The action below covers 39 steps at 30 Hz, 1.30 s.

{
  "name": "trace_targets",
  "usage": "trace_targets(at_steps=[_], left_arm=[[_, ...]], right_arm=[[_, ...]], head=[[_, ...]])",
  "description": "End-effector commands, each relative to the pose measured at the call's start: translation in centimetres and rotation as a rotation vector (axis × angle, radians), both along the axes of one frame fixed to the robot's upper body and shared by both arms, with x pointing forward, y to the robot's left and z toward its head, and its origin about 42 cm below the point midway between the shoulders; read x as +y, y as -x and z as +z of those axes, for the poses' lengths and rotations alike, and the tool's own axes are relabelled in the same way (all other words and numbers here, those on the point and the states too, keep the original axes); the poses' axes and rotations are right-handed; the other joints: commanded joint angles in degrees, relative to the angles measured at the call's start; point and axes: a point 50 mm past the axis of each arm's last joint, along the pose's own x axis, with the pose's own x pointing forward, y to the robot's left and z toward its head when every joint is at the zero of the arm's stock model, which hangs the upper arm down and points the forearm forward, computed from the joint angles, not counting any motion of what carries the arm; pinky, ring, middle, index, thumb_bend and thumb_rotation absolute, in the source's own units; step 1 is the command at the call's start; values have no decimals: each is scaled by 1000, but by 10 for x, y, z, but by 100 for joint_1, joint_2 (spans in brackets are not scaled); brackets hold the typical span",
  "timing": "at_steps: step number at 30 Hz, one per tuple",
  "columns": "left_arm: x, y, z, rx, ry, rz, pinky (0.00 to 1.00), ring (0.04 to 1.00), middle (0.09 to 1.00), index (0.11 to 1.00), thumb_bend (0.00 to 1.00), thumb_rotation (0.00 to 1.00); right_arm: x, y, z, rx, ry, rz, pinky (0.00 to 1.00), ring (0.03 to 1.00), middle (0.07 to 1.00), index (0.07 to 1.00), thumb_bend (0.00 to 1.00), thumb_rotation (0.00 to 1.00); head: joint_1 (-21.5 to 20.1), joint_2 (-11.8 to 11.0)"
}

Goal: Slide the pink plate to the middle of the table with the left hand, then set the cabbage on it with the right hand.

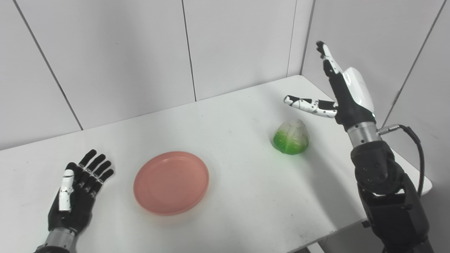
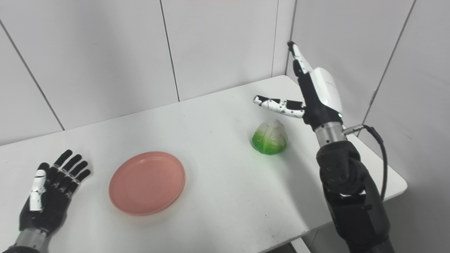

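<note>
A pink plate [image 1: 171, 182] is seen lying flat on the white table [image 1: 228, 116], a little left of the frame's centre and low in the picture. A green and white cabbage [image 1: 291, 137] is seen resting on the table to the right of centre, well apart from the plate. The left hand [image 1: 77, 193] is found at the lower left of the frame, palm up just over the table, fingers spread and nothing held; it is near the plate's left edge but not touching it. The right hand [image 1: 339, 91] is raised at the upper right, above and just beyond the cabbage, with fingers pointing upward and the thumb stretched toward the left; it is open and empty. White panelled walls [image 1: 123, 52] are seen behind the table.
</note>
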Motion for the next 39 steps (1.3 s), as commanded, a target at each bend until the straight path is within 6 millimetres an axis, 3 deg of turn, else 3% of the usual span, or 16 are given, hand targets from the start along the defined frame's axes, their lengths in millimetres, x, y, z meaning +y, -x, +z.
trace_targets(at_steps=[1,5,10,12,13,16,17,19,33,39], left_arm=[[22,29,-46,167,-24,39,813,819,815,804,568,819],[27,28,-50,178,-22,40,868,853,847,838,563,821],[35,28,-57,183,-24,42,861,846,840,841,544,850],[38,27,-59,183,-26,43,854,842,837,831,548,844],[39,27,-59,184,-27,44,848,838,833,824,554,831],[42,28,-59,184,-28,50,828,820,817,809,558,816],[43,28,-59,183,-29,50,825,818,815,806,563,812],[45,29,-59,183,-31,51,821,818,814,804,569,805],[52,33,-56,179,-43,51,836,823,819,811,580,806],[55,34,-56,188,-43,59,816,806,806,801,575,804]], right_arm=[[-8,-4,13,-59,14,-24,867,945,970,990,1000,572],[-9,-6,-2,-29,-7,-31,860,940,969,999,1000,579],[-6,-12,-20,40,-17,-24,835,929,972,1000,1000,614],[-5,-15,-27,69,-38,-7,869,957,993,1000,1000,606],[-5,-16,-29,81,-44,-2,802,947,998,1000,1000,607],[-3,-24,-37,131,-13,21,789,946,1000,1000,1000,623],[-2,-27,-39,145,-1,32,860,960,1000,1000,1000,626],[-1,-33,-43,177,9,46,889,970,1000,1000,1000,634],[-5,-49,-56,303,6,70,843,982,1000,1000,1000,611],[-19,-51,-57,312,-6,56,859,996,1000,1000,1000,602]], head=[[-21,-19],[-4,-9],[-15,34],[-12,48],[-12,48],[6,85],[10,98],[23,115],[31,220],[34,270]])
